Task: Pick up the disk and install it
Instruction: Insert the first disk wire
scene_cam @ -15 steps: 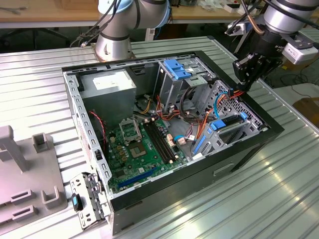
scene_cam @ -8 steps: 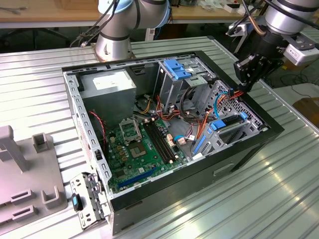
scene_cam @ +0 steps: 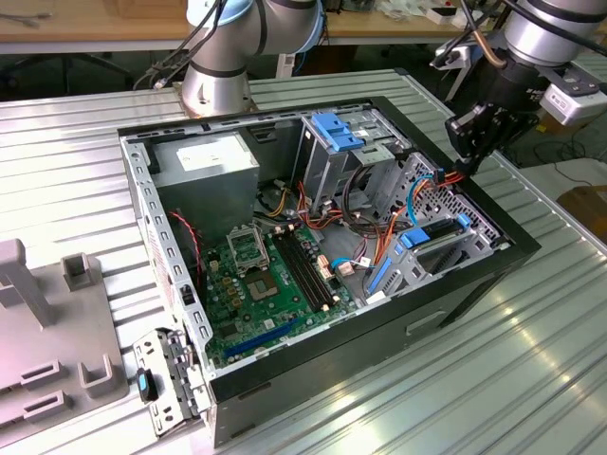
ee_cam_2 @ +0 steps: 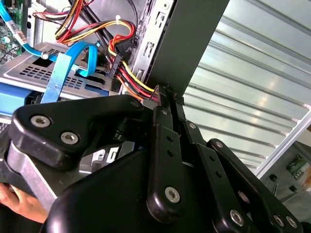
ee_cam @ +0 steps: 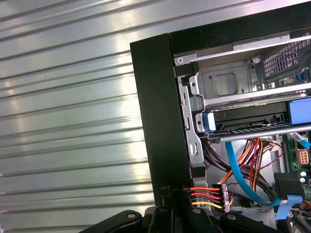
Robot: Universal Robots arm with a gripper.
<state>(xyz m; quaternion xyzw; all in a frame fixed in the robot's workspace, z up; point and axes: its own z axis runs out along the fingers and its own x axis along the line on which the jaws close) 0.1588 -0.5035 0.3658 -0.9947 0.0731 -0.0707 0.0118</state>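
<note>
At the exterior view's right edge of the open computer case (scene_cam: 446,303), the gripper (ee_cam_2: 165,92) has its jaws clenched on the red, yellow and black power wires (ee_cam: 204,194) close against its black wall, while the disk (scene_cam: 438,231) sits slotted in the metal cage (scene_cam: 427,263) inside the case, near those wires.

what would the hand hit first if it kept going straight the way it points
Probably the black case wall, straight ahead of the hand; coloured power wires sit beside it, depth unclear.
</note>
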